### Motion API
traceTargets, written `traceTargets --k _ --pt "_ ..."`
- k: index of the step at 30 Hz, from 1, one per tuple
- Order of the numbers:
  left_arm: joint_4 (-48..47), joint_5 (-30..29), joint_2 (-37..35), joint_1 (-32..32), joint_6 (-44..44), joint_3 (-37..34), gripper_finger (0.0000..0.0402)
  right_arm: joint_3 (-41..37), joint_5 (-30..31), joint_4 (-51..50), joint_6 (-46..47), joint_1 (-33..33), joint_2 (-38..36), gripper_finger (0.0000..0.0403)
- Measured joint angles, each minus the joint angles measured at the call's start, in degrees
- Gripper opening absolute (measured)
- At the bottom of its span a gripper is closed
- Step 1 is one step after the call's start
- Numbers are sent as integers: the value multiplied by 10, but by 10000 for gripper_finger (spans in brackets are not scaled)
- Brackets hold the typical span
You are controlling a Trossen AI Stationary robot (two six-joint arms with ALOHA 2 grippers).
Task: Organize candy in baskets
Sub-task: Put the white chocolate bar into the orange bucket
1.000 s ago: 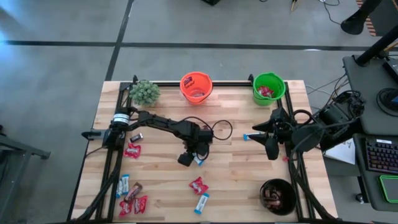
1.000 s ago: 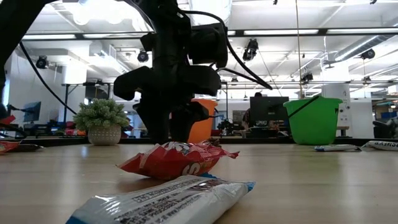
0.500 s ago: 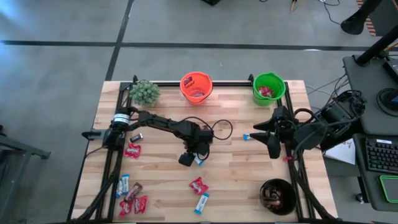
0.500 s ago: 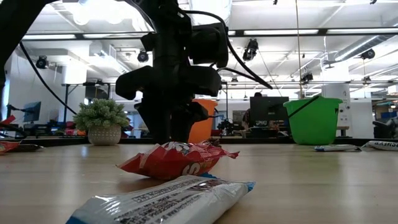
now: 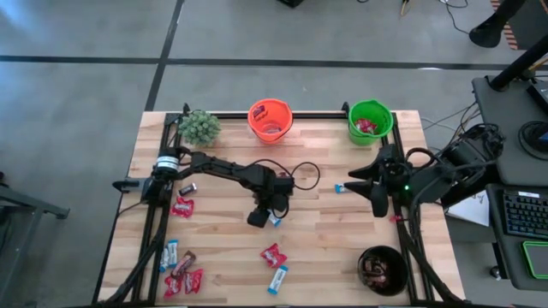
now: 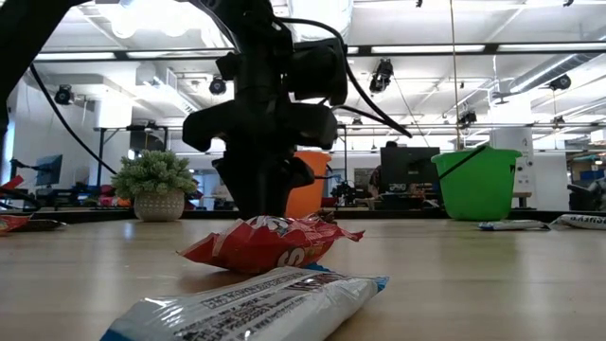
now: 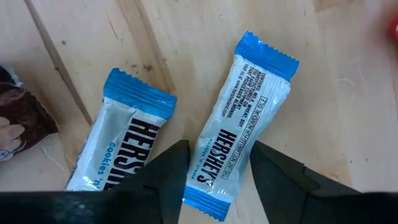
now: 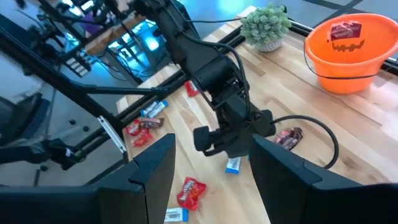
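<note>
My left gripper (image 5: 257, 219) (image 7: 217, 180) hangs open, pointing down, over mid-table. Its fingers stand on either side of the end of a blue-and-white candy bar (image 7: 239, 124) that lies flat on the wood. A second blue-and-white bar (image 7: 127, 146) lies beside it, and a brown one (image 7: 18, 118) farther off. My right gripper (image 5: 374, 205) (image 8: 211, 180) waits open and empty near the right edge. The orange basket (image 5: 270, 120) and green basket (image 5: 370, 121) stand at the far edge and hold red candy. The black basket (image 5: 382, 270) stands near right and holds dark candy.
A red candy (image 5: 273, 255) and a blue-and-white one (image 5: 277, 279) lie toward the near edge, close to the low camera (image 6: 270, 242). Several candies cluster near left (image 5: 181, 274). A red (image 5: 181, 206) and a brown (image 5: 187, 187) one lie left. A small plant (image 5: 199, 127) stands far left.
My left gripper has barely moved, staying over the blue-and-white bars. The candies have kept their places.
</note>
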Motion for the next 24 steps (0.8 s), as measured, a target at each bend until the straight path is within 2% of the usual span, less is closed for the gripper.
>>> traceTargets --k 7,13,19,24 --pt "-18 18 0 0 -1 0 83 30 0 0 12 0 -10 192" --pt "-38 88 2 -1 -1 -2 15 70 -2 0 -6 0 -1 192" --pt "-63 100 0 -3 15 1 3 72 -20 -9 -30 0 -3 192" --pt "-107 77 -3 -3 25 26 1 89 -19 -6 -75 0 -3 192"
